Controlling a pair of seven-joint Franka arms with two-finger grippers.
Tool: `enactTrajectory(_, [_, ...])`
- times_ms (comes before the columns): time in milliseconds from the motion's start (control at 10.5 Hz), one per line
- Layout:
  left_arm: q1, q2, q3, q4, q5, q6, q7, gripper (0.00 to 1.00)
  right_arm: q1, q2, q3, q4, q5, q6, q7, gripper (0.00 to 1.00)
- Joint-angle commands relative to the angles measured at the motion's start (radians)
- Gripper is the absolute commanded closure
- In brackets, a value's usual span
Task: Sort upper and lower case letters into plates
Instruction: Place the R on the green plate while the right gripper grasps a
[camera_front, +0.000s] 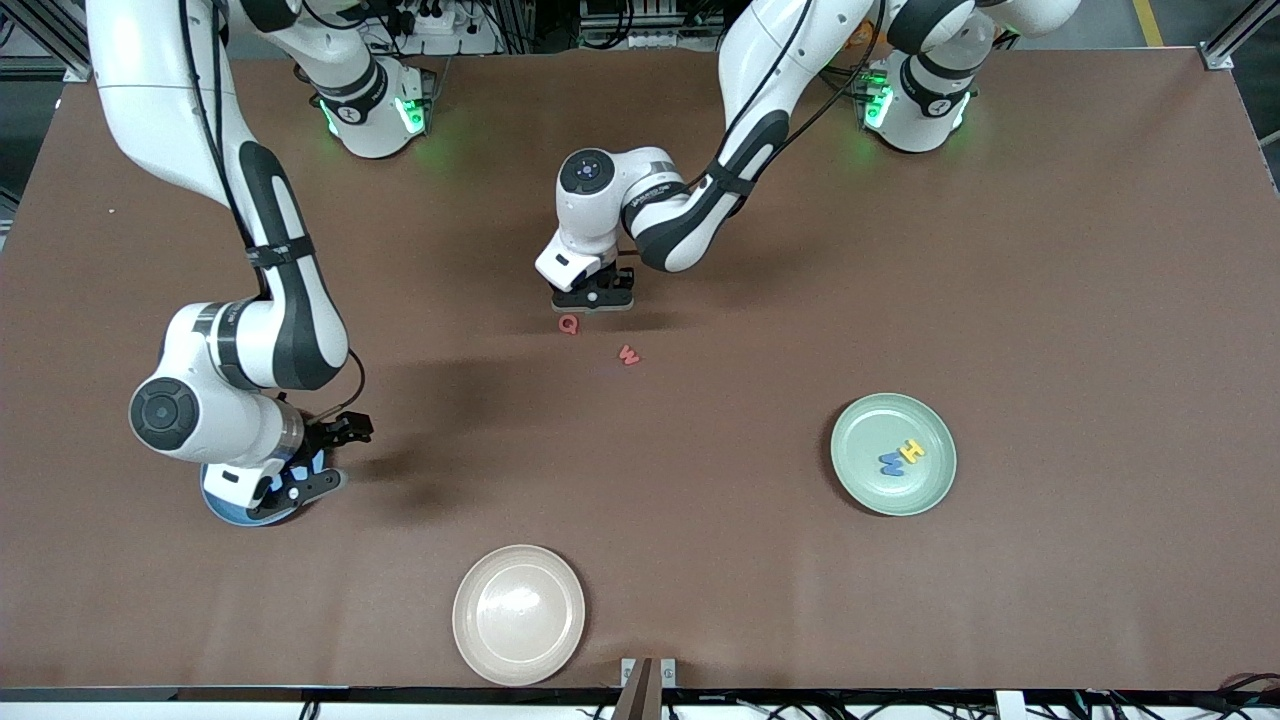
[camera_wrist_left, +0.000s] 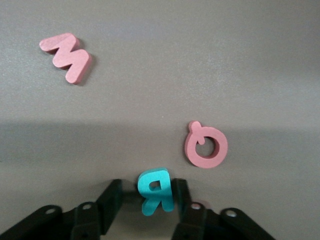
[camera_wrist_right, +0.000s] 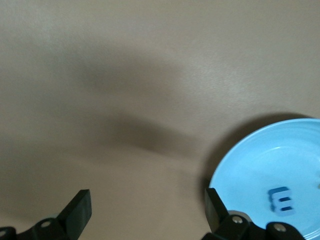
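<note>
Between left tool (camera_wrist_left: 150, 192) fingers: teal R (camera_wrist_left: 155, 191), not yet pinched.

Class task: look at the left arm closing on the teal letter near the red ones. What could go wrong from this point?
1. The left pincer is still closing on the teal R; the letter may twist or slip out on lifting.
2. The red Q lies close beside it, so a finger could nudge it.
3. The green plate is well away, so the R could drop during the carry.

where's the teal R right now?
The teal R sits between the fingers of the left gripper, low at mid-table. The red Q lies beside it, nearer the front camera.
</note>
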Motion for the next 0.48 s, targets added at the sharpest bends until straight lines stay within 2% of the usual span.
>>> enactTrajectory(0, [-0.018, 0.011, 0.015, 0.011, -0.013, -0.003, -0.023, 0.96, 0.041, -0.032, 0.003, -0.043, 0.009, 0.0, 0.108, 0.0])
enactTrajectory(190, [-0.026, 0.013, 0.016, 0.007, -0.012, -0.007, -0.035, 1.0, 0.056, -0.034, 0.003, -0.049, 0.022, 0.0, 0.128, 0.0])
enactTrajectory(380, [-0.016, -0.034, 0.021, 0.007, -0.009, -0.113, -0.035, 1.0, 0.097, -0.054, 0.003, -0.084, 0.025, 0.005, 0.2, 0.0])
